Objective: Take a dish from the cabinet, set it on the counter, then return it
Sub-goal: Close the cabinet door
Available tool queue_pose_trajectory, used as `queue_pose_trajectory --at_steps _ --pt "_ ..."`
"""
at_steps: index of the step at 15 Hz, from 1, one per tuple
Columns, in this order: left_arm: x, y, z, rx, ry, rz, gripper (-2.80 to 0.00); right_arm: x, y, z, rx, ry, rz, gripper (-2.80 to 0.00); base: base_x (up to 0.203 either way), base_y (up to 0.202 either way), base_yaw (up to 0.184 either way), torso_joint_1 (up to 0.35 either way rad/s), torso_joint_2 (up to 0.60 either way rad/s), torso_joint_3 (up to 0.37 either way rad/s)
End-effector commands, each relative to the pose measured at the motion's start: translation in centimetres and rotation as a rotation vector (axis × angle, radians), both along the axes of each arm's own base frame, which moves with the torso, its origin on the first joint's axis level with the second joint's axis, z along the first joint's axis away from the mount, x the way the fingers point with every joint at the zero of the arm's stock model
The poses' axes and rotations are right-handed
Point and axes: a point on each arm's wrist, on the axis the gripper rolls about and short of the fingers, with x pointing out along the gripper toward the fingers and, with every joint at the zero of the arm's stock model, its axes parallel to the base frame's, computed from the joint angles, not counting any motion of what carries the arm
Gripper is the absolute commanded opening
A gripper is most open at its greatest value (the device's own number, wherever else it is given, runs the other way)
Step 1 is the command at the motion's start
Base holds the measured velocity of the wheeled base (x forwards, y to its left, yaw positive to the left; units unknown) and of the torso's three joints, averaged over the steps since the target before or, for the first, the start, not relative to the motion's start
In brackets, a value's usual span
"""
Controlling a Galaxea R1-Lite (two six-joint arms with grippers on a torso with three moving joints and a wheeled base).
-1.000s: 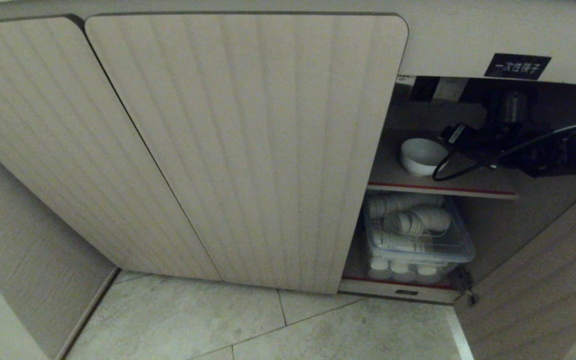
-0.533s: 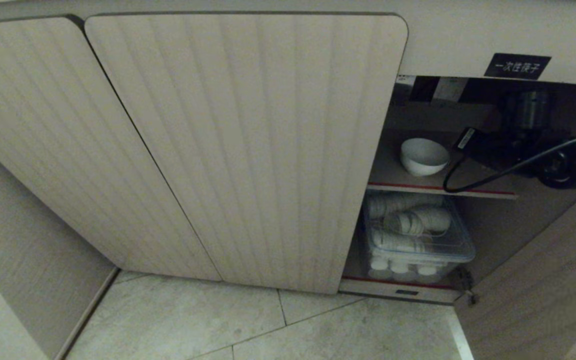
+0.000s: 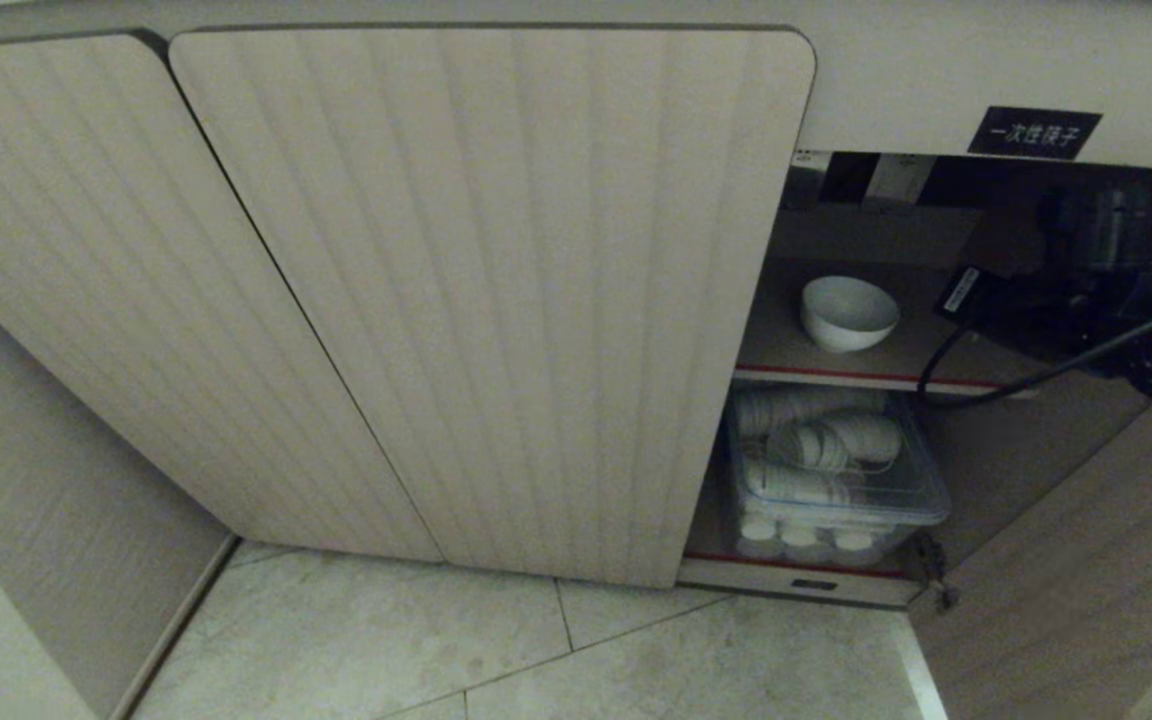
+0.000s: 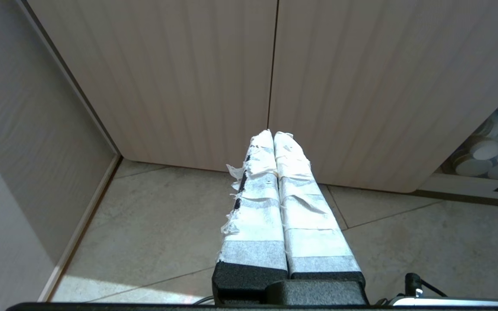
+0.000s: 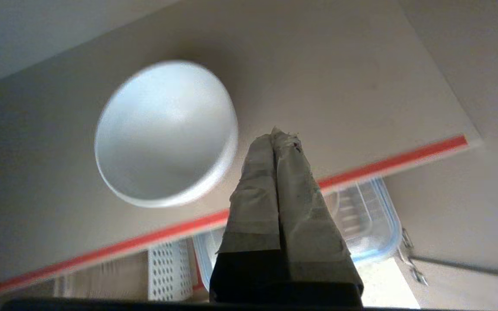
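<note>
The dish is a small white bowl standing upright on the upper, red-edged shelf of the open cabinet. In the right wrist view the dish lies beside and clear of my right gripper, which is shut with nothing in it, its taped fingers pressed together. The right arm hangs in the cabinet opening to the right of the dish. My left gripper is shut and empty, parked low over the floor facing the closed doors. The counter is out of view.
Below the shelf sits a clear plastic box packed with small white cups. A white perforated basket stands beside it. The open door swings out on the right. A black label hangs above the opening. Tiled floor lies in front.
My right arm has drawn back to the right, away from the dish. The dish has stayed where it was on the shelf.
</note>
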Motion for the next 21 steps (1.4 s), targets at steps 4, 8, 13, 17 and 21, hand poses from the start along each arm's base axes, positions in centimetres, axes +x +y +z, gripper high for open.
queue_pose_trajectory --at_steps 4,8,13,17,21 --pt "0.0 0.0 0.0 -0.001 -0.001 0.001 -2.80 -3.5 -0.3 -1.0 -0.026 0.008 0.000 -2.80 0.000 0.000 0.000 0.000 0.00 0.000" --pt "0.0 0.0 0.0 -0.001 -0.001 0.001 -2.80 -5.7 -0.6 -1.6 -0.026 -0.012 -0.006 -2.80 0.000 0.000 0.000 0.000 0.00 0.000" --pt "0.0 0.0 0.0 -0.001 -0.002 0.001 -2.80 -7.5 -0.9 -1.2 -0.081 -0.031 0.003 -2.80 0.000 0.000 0.000 0.000 0.00 0.000" --pt "0.0 0.0 0.0 -0.001 -0.001 0.001 -2.80 -9.5 -1.0 -1.2 -0.125 -0.018 0.014 -2.80 0.000 0.000 0.000 0.000 0.00 0.000" --pt "0.0 0.0 0.0 -0.001 -0.002 -0.001 -2.80 -12.1 -1.0 -2.6 -0.136 0.029 0.021 -2.80 0.000 0.000 0.000 0.000 0.00 0.000"
